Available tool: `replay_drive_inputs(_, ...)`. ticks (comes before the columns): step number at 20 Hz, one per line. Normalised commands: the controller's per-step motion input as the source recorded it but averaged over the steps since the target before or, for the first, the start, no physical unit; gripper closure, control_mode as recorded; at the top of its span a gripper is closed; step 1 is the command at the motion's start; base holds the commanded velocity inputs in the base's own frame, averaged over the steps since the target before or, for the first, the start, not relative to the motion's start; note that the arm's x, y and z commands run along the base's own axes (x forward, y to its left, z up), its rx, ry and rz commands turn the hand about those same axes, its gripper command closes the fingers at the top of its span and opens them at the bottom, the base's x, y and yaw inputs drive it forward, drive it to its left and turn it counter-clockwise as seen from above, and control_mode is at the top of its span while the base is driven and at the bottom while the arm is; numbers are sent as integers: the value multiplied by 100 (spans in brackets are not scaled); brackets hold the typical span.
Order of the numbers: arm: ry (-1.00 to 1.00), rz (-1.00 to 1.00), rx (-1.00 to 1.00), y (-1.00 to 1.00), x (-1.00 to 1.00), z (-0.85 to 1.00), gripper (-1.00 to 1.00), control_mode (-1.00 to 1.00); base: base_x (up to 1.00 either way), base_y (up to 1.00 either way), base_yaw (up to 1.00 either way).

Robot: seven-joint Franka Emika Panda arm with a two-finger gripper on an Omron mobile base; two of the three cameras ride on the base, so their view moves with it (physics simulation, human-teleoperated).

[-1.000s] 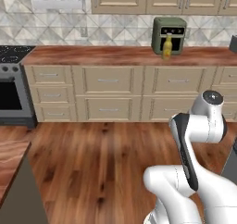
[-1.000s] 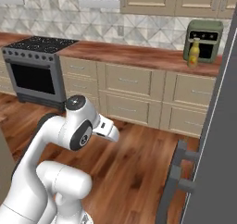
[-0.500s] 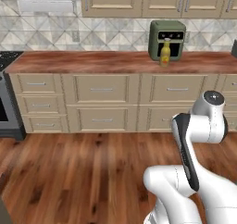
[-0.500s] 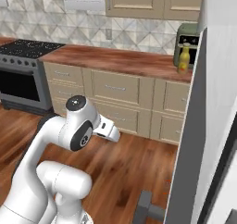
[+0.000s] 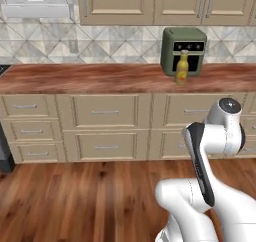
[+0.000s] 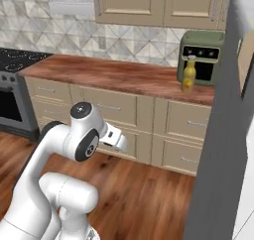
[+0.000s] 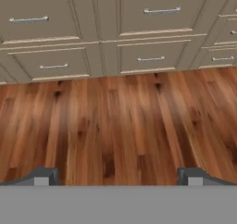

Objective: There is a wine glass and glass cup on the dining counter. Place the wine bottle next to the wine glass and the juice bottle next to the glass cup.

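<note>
The juice bottle [image 5: 182,68] [image 6: 189,75] is yellow with a pale label. It stands upright on the wall counter [image 5: 90,77], just in front of an olive-green air fryer [image 5: 184,50]. My arm is folded close to the base, well short of that counter. My gripper [image 7: 118,177] is open, its fingertips [image 7: 44,177] far apart with nothing between them, and it points down at the wooden floor [image 7: 118,116] in front of the beige drawers. The wine bottle, wine glass, glass cup and dining counter are out of view.
Beige cabinets with drawers [image 5: 105,113] run under the wall counter, and upper cabinets hang above it. A stove [image 6: 12,85] stands at the left end. A tall grey appliance side [image 6: 223,135] rises close on the right. Open wooden floor [image 5: 75,196] lies between the base and the cabinets.
The whole picture has shifted, so the base has driven: the stove slid off to the left and the grey appliance side now fills the right. The arm keeps its folded pose, jaws still open.
</note>
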Motion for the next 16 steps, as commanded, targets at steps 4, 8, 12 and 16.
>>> replay_drive_inputs(4, 0, 0, 0, 0, 0, 0, -100, 100, 63, -21, -21)
replay_drive_inputs(8, 0, 0, 0, 0, 0, 0, -100, 100, 65, -37, -9)
replay_drive_inputs(12, 0, 0, 0, 0, 0, 0, -100, 100, 69, -42, -1)
replay_drive_inputs(16, 0, 0, 0, 0, 0, 0, -100, 100, 80, -34, 0)
